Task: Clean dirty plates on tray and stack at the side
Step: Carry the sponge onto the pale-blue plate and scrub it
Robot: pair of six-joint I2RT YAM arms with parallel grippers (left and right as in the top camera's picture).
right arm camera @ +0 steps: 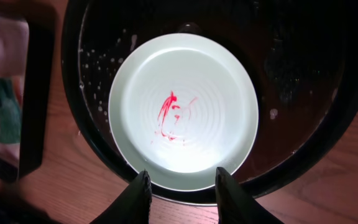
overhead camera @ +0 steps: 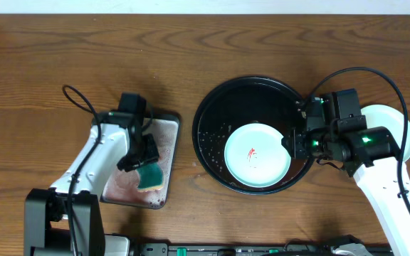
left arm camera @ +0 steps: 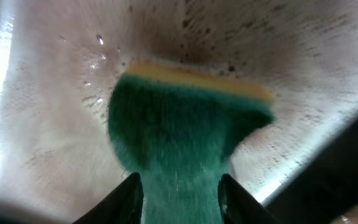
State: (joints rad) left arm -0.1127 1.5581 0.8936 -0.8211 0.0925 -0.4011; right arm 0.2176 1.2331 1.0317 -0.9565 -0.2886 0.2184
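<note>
On the round black tray (overhead camera: 248, 96), toward its near side, lies one mint-white plate (overhead camera: 257, 155), flat, with a red sauce smear (overhead camera: 251, 153) at its centre.

Right hand (right arm camera: 182, 196): fingers spread, empty, hovering above the plate's right rim.

Left hand (left arm camera: 179, 193): pinching a green-and-yellow sponge (left arm camera: 185, 118) over the wet silver tray (overhead camera: 166, 135).

A second plate (overhead camera: 404, 135) sits on the worktop (overhead camera: 48, 71) beside the black tray.

Judgement: the plate is stiff, light and shallow. Droplets on the black tray suggest a slick surface. Only the thin rim offers purchase, so pin or grip it there. The sponge is soft and will deform under pressure.
</note>
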